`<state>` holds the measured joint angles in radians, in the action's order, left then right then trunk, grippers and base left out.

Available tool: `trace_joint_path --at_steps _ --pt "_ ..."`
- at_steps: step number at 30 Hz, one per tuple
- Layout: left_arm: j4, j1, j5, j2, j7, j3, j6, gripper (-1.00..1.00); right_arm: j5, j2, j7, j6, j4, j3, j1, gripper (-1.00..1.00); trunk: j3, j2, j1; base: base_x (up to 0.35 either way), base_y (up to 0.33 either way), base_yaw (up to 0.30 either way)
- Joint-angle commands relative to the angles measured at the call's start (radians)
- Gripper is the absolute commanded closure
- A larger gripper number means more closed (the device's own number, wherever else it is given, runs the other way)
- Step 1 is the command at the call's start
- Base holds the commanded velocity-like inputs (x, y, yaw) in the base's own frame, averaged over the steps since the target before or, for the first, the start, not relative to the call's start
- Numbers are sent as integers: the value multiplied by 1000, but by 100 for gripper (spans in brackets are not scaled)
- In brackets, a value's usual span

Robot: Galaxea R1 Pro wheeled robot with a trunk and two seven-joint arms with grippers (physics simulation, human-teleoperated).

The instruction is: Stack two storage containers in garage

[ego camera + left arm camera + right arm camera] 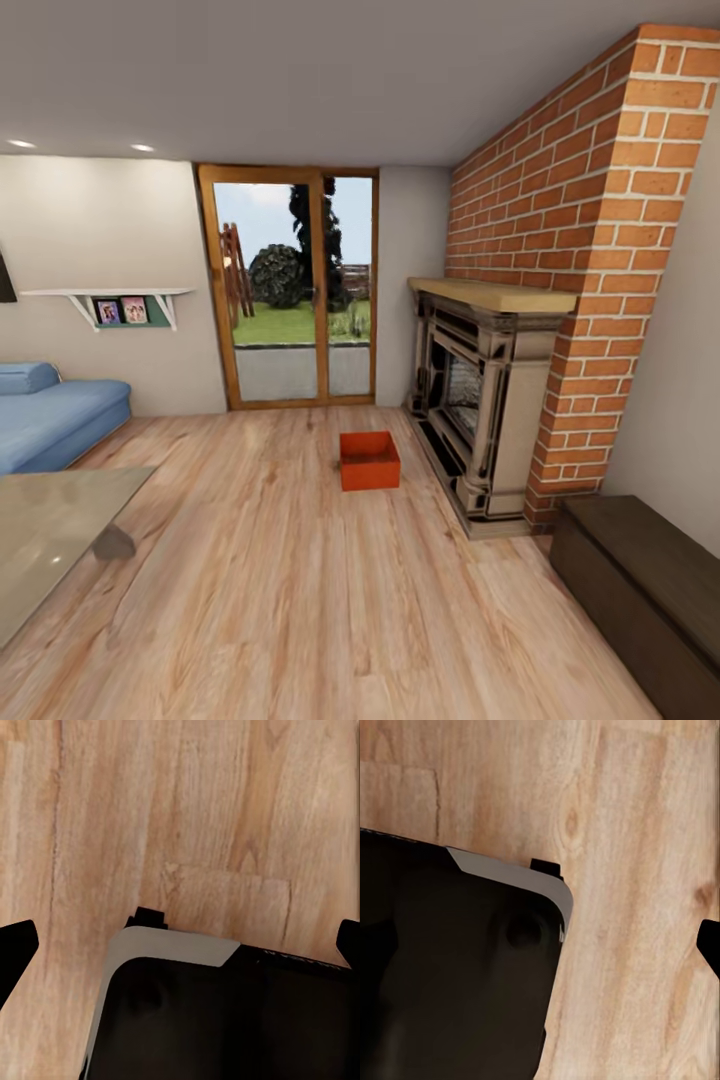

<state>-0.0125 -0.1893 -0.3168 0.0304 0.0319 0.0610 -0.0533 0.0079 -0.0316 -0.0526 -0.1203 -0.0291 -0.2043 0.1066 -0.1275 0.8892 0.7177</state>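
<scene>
Fingers of the left gripper spread wide, nothing between them, wood planks beneath. Right gripper's grip I cannot tell. One storage container sits on the living-room floor, just left of the brick fireplace, far ahead.

Brick fireplace, blue sofa, glass door, wall shelf, dark bench, low grey table

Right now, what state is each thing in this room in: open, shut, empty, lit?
Storage container: upright on the wood floor by the fireplace, open-topped, looks empty.
Fireplace: no fire showing.
Glass doors: shut.
Ceiling lights: on.
Sofa: nobody on it.
Left gripper: open, holding nothing.
Right gripper: only one fingertip shows, cannot tell.
</scene>
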Motion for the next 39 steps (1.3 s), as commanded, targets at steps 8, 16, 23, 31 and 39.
trace_joint_path --at_steps 8,16,23,31,39 --pt "2 -1 -10 0 4 7 -1 -100 1 1 -3 -7 -3 -4 2 -100 -1 1 1 323 -7 0" --pt "2 -1 -10 0 5 5 1 -100 3 1 -3 -10 -3 -4 1 -100 -1 1 1 325 0 0" --pt "2 -1 -10 0 5 5 0 -100 5 1 -3 -10 -3 -4 2 -100 -1 1 1 325 0 0" --pt "2 -1 -10 0 4 5 0 -100 3 4 -3 -9 -3 -3 2 -100 -1 1 1 326 0 0" --pt "2 -1 -10 0 4 5 0 -100 4 5 -3 -9 -3 -3 2 -100 -1 1 1 326 0 0"
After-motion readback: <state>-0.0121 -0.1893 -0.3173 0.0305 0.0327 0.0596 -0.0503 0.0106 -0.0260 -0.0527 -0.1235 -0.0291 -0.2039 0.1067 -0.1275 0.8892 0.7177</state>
